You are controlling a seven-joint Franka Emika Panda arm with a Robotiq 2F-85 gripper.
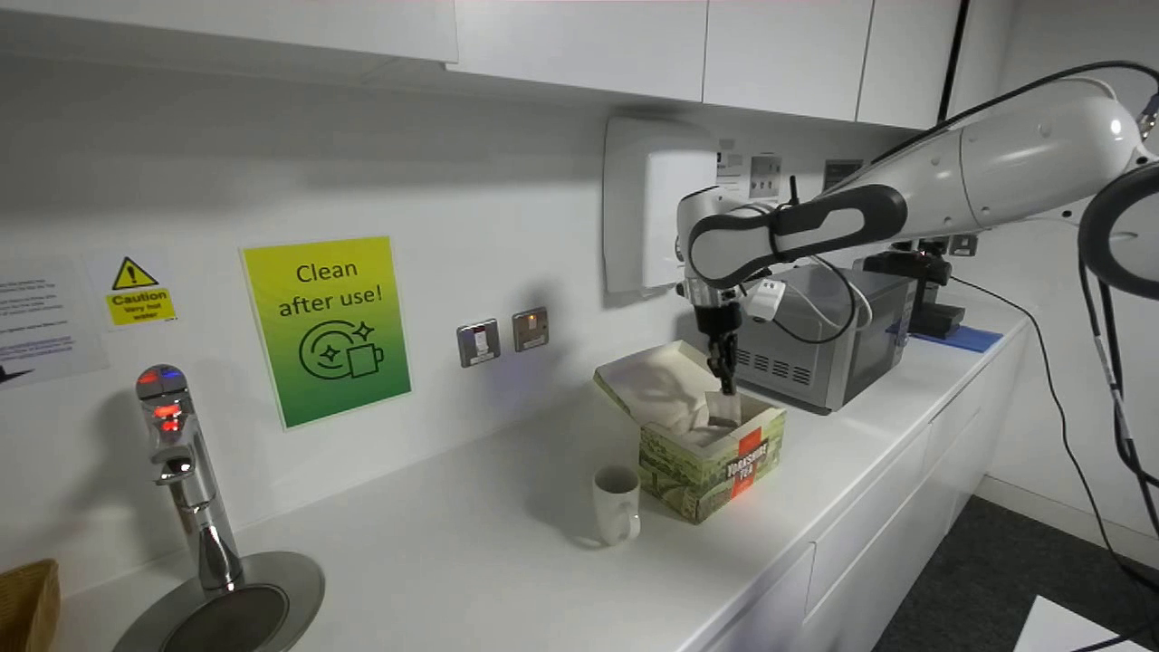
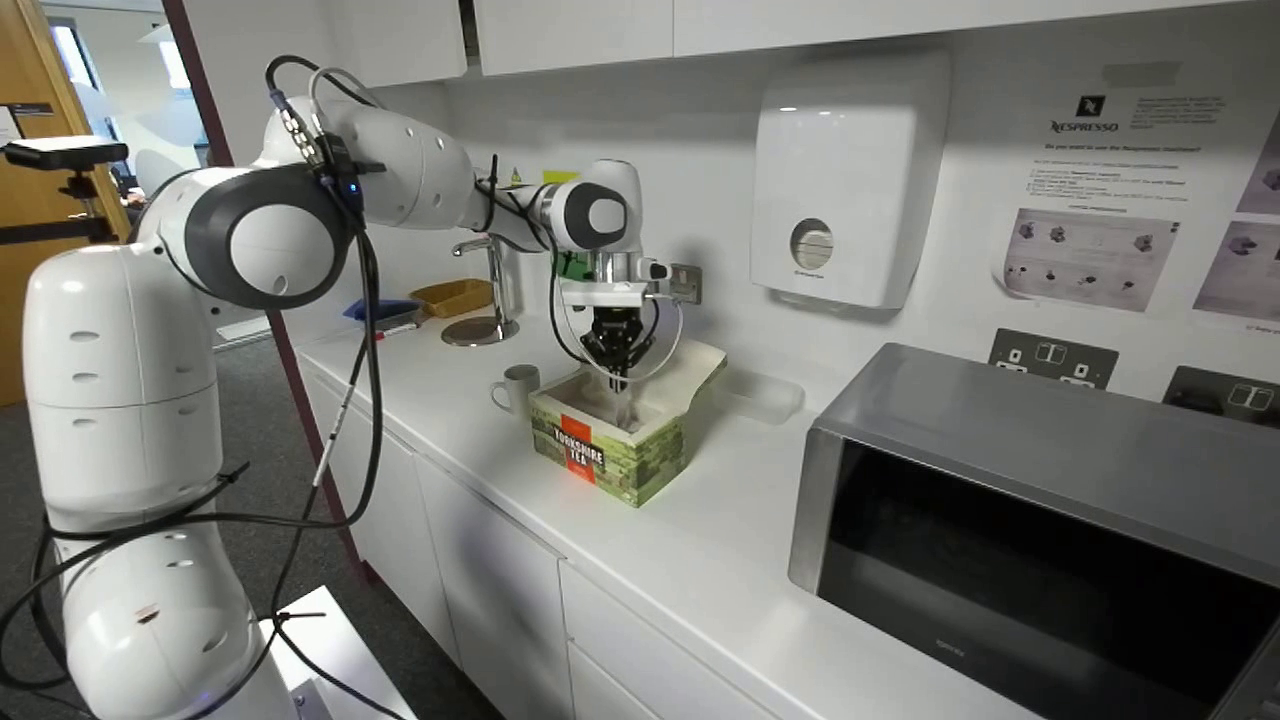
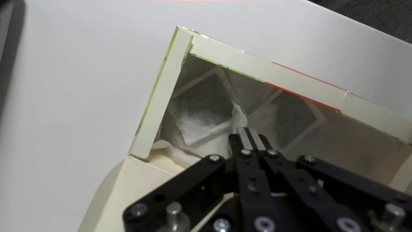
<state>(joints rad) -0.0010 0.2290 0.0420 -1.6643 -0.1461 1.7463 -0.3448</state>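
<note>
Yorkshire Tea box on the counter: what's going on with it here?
A robot arm is working at the open Yorkshire Tea box. Its end effector is at the mouth of the box, shut on what looks like the edge of a tea bag. More tea bags lie inside; whether the pinched one is clear of them is hard to tell. The lid is folded back, and a mug stands upright beside the box.

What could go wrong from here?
The black two-finger gripper seems to pinch a thin white paper tea bag: it might slip or tear.
Other square tea bags lie beneath in the green cardboard tea box; one could snag.
The cream-lined lid stands open close by; a sideways move might catch it.
</note>
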